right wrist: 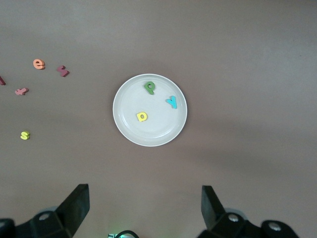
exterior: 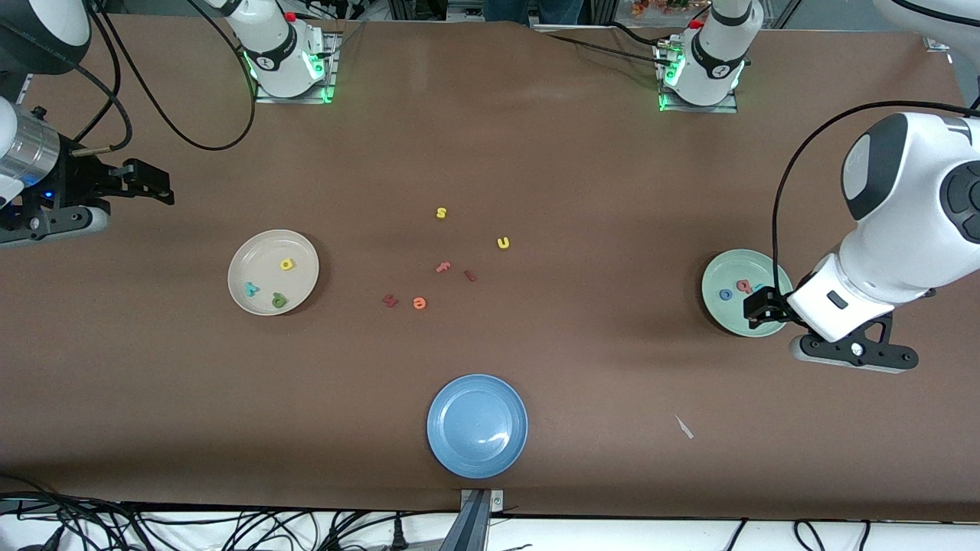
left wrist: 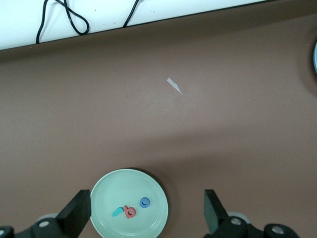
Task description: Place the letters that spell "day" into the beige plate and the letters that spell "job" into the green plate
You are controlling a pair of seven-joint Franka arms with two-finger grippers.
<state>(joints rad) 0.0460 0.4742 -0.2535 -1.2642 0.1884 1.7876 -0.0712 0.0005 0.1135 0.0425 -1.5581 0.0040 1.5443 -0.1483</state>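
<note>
The beige plate (exterior: 264, 252) (right wrist: 148, 131) holds the yellow "d" (exterior: 287, 264) (right wrist: 142, 116), the teal "y" (exterior: 252, 289) (right wrist: 171, 102) and the green "a" (exterior: 279, 301) (right wrist: 150, 87). In the green plate (exterior: 731, 268) (left wrist: 124, 188) lie the blue "o" (exterior: 726, 294) (left wrist: 144, 202), the pink "b" (exterior: 743, 286) (left wrist: 130, 212) and the teal "j" (left wrist: 118, 211). My left gripper (exterior: 763, 310) (left wrist: 145, 214) hangs open over the green plate's rim, holding nothing. Open and empty, my right gripper (exterior: 151, 186) (right wrist: 143, 208) is over bare table toward the right arm's end.
Loose letters lie mid-table: a yellow "s" (exterior: 441, 213), a yellow "u" (exterior: 503, 242), a pink "f" (exterior: 443, 267), an orange "e" (exterior: 419, 303) and two dark red ones (exterior: 390, 301). A blue plate (exterior: 477, 425) sits near the front edge, and a white scrap (exterior: 684, 427) lies beside it.
</note>
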